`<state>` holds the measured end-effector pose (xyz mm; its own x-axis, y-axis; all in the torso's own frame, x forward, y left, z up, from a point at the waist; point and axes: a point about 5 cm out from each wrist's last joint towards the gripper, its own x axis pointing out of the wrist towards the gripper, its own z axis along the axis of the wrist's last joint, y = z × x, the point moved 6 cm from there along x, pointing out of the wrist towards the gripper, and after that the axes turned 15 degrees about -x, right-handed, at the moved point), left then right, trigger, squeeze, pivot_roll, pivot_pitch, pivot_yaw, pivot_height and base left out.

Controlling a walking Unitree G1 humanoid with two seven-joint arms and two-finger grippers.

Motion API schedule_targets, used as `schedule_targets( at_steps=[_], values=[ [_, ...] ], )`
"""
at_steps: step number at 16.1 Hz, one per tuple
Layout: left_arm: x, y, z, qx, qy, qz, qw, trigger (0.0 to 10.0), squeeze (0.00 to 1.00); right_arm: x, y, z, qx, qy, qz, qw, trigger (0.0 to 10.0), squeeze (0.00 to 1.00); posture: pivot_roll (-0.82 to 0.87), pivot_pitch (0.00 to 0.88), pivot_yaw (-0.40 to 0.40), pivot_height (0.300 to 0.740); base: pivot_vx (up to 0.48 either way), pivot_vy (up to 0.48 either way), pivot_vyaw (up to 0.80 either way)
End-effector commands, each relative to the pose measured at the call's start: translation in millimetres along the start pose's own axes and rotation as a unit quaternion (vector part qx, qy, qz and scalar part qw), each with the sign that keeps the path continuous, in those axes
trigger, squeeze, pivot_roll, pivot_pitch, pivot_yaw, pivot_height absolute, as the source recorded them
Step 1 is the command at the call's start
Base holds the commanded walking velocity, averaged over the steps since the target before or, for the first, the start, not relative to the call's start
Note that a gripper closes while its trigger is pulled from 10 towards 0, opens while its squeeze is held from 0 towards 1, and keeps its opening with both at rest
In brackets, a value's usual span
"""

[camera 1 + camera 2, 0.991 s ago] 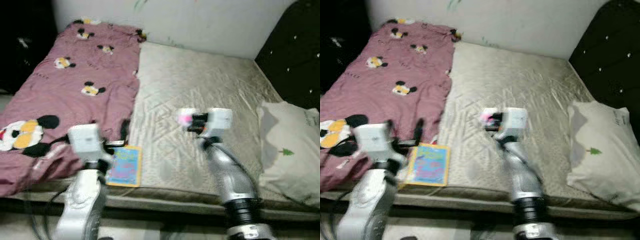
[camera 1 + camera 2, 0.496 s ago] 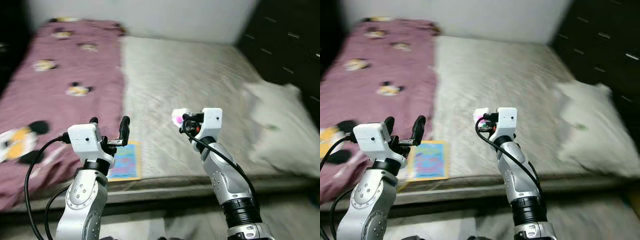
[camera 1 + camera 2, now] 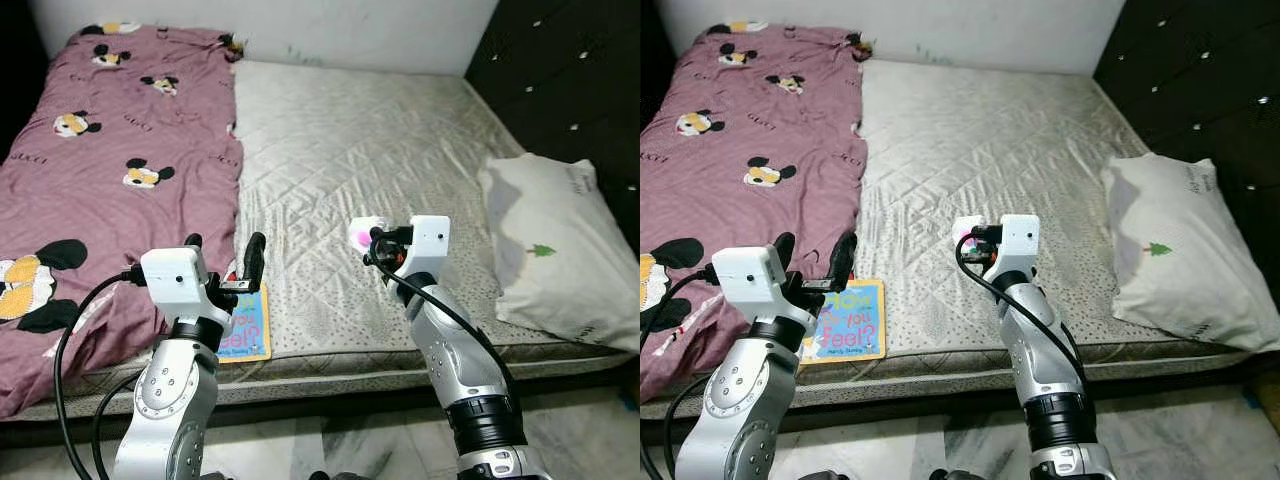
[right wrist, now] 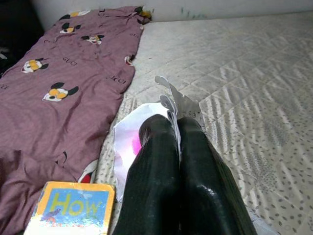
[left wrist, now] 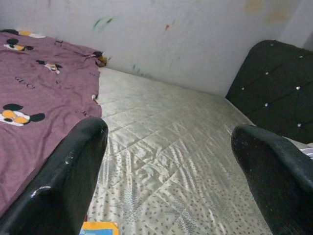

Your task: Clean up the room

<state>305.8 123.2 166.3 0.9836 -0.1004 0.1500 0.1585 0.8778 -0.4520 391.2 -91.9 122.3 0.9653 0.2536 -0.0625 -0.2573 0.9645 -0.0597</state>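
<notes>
R jaws [image 3: 968, 238] pinch wrapper [image 4: 142, 128]; book [image 3: 844, 320], pillow [image 3: 1175, 255] nearby.

a bed with a grey quilted mattress [image 3: 370, 150] stands against a pale wall, a dark padded headboard [image 3: 560, 80] along its right side. a maroon blanket [image 3: 110, 170] printed with cartoon mice covers the left part of the mattress. a white pillow [image 3: 550, 250] with a small green tree mark lies at the right edge near the headboard. a colourful children's book [image 3: 845, 320] rests flat at the front edge, just beside the blanket's hem.
</notes>
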Motion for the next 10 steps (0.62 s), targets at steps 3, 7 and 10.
schedule_targets(
  at_steps=[3, 7, 10],
  values=[
    [-0.6, -1.9, -3.3, 0.001, 0.008, -0.001, 1.0, 10.0, 0.0, -0.1, -3.4, 7.5, 0.006, -0.013, -0.001, 1.0, 10.0, 0.0, 0.06, 0.087, -0.122, 0.74, 0.0, 0.0, 0.0],
    [-0.5, -2.4, -3.8, 0.004, 0.008, -0.004, 1.0, 10.0, 0.0, 0.1, -1.7, 7.5, 0.007, -0.014, 0.0, 1.0, 10.0, 0.0, 0.06, 0.075, -0.118, 0.74, 0.0, 0.0, 0.0],
    [-0.4, -2.6, -3.8, 0.005, 0.009, -0.007, 1.0, 10.0, 0.0, 0.3, -1.2, 6.4, 0.006, -0.013, 0.001, 1.0, 10.0, 0.0, 0.06, 0.074, -0.117, 0.74, 0.257, 0.0, 0.0]
  ],
)
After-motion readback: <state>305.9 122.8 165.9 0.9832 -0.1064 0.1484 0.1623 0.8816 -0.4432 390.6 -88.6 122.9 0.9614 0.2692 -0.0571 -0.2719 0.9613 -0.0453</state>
